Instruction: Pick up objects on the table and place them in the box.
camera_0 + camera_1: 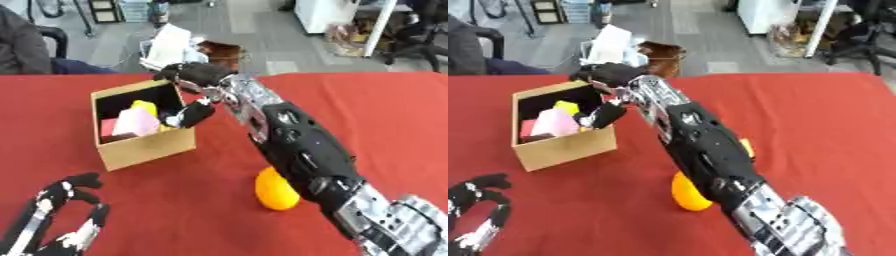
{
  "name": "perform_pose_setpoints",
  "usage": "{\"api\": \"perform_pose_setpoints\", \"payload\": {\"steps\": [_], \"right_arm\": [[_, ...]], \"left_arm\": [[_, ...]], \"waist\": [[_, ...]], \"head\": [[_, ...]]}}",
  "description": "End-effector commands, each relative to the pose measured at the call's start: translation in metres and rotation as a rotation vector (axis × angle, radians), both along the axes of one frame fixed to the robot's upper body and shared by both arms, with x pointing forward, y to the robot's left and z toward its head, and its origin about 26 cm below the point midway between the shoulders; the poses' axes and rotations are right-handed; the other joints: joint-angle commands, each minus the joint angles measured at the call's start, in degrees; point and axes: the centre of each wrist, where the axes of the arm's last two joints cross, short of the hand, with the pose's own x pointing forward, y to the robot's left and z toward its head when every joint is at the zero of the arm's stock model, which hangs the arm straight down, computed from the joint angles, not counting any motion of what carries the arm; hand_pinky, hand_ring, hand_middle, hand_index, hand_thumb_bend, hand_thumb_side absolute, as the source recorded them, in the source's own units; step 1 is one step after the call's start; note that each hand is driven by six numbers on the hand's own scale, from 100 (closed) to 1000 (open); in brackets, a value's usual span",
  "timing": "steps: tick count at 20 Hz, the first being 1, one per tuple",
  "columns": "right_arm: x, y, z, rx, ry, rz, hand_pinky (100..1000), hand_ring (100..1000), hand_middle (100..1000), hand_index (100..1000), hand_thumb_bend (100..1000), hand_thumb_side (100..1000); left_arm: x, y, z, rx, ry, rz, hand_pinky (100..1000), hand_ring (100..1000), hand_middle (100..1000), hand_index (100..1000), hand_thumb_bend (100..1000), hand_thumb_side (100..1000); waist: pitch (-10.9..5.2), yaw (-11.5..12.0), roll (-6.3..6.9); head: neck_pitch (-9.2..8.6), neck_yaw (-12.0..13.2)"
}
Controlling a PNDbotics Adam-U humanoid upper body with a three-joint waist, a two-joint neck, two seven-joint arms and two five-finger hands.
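Reaching from the lower right across a red tabltop [367, 110], the right arm [302, 150] ends in the right hand [194, 80] over the near right corner of one open cardboard box [144, 145]. Its fingers [194, 116] stretch out over the box rim; whether they hold anything cannot be told. The box stands on the left half of the tabletop and contains one pink flat item [136, 122], one yellow item [145, 107] behind it, and a red patch at the left inner wall. One orange rounded object [276, 191] lies on the tabletop in front of the box and to its right, partly covered by the forearm, which crosses directly above it; in the right eye view a second small orange-yellow patch [748, 147] shows at the arm's right edge, and it cannot be told whether this is a separate object. The left hand [66, 210] hovers at the lower left corner, fingers up and relaxed, apart from everything. Beyond the far edge stand a brown bag [223, 52] and a white item [168, 45] on the floor. No writing is legible.
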Motion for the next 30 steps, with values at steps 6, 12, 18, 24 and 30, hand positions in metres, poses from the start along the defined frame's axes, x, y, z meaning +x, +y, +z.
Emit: {"api": "perform_pose_setpoints", "payload": {"steps": [6, 12, 18, 24, 30], "right_arm": [[-0.023, -0.067, 0.048, 0.103, -0.046, 0.015, 817, 778, 913, 969, 182, 475], [-0.054, -0.119, 0.051, 0.148, -0.029, -0.032, 813, 780, 920, 973, 161, 488], [-0.073, -0.152, 0.021, 0.114, 0.104, -0.082, 817, 798, 926, 976, 128, 554], [-0.078, -0.182, -0.02, 0.062, 0.253, -0.159, 840, 833, 955, 985, 132, 609], [-0.082, -0.199, -0.044, 0.05, 0.339, -0.18, 831, 829, 953, 983, 117, 634]], "left_arm": [[-0.002, 0.011, 0.003, 0.008, -0.019, 0.052, 784, 624, 688, 852, 338, 625], [-0.002, 0.014, 0.003, 0.008, -0.022, 0.069, 784, 624, 688, 852, 337, 627], [-0.002, 0.014, 0.003, 0.008, -0.025, 0.072, 784, 624, 689, 852, 336, 628], [-0.001, 0.014, 0.004, 0.006, -0.029, 0.075, 783, 625, 689, 852, 333, 629], [-0.001, 0.014, 0.005, 0.006, -0.03, 0.074, 783, 625, 690, 852, 334, 628]], "waist": [[-1.07, -2.63, -0.95], [-0.8, -3.97, -1.0], [-0.55, -4.6, -1.02], [-0.37, -4.62, -0.92], [-0.3, -4.67, -0.91]], "head": [[0.15, 2.78], [0.14, 3.59], [-0.1, 3.47], [-0.5, 3.41], [-0.8, 3.33]]}}
